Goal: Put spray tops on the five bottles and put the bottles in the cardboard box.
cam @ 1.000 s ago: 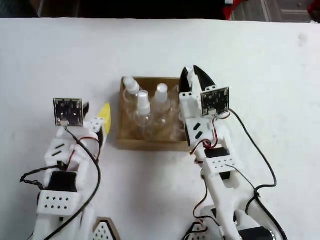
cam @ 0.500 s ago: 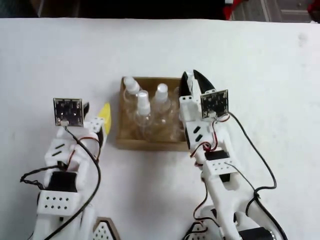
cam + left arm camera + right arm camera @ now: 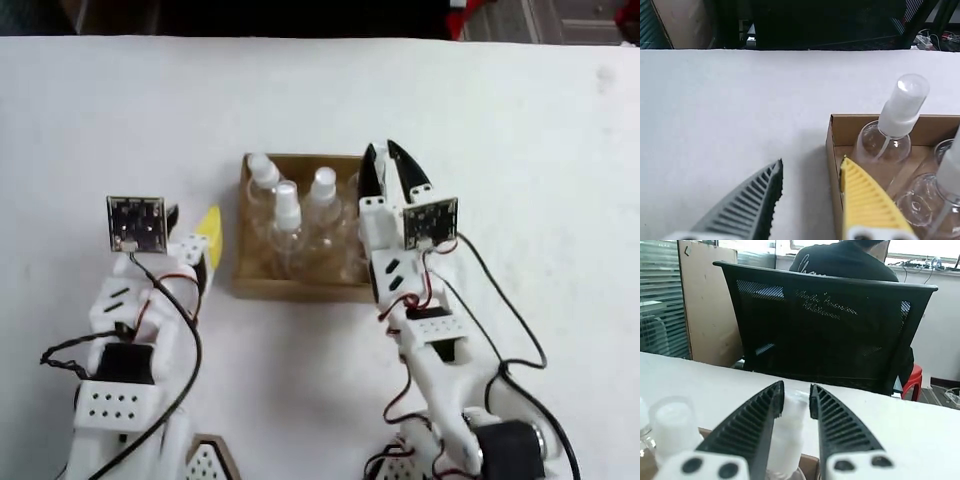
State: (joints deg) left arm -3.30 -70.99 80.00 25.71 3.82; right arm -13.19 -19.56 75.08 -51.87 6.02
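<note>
The white spray top (image 3: pixel 792 420) of a round, clear plastic bottle stands between the black ribbed fingers (image 3: pixel 837 427) of the right hand (image 3: pixel 796 387). The hand is narrowed onto it, and the top fills the gap. The bottle's body is mostly hidden below. From the high view it stands at the right wall of the shallow brown cardboard box (image 3: pixel 300 288), under the right hand (image 3: pixel 392 160).

This looks like the last bottle being seated. To do it well, the bottle should go straight down and stay upright until its base rests on the box floor. Only then should the hand open, and it should lift clear vertically. The ribbed pads could snag the slim top and tip the light bottle into its neighbours.

Three other clear bottles (image 3: pixel 287 207), each with its own white top, crowd the box just beside it, so there is little room for sideways drift. Their smooth, rounded walls would slide against each other rather than catch. The top is a narrow cylinder, which gives only a small hold.

The left hand (image 3: pixel 811 162) sits over the white bench (image 3: pixel 150 100), just outside the box's left wall. Its grey finger (image 3: pixel 757 197) and yellow finger (image 3: pixel 865 200) are parted and hold nothing.
</note>
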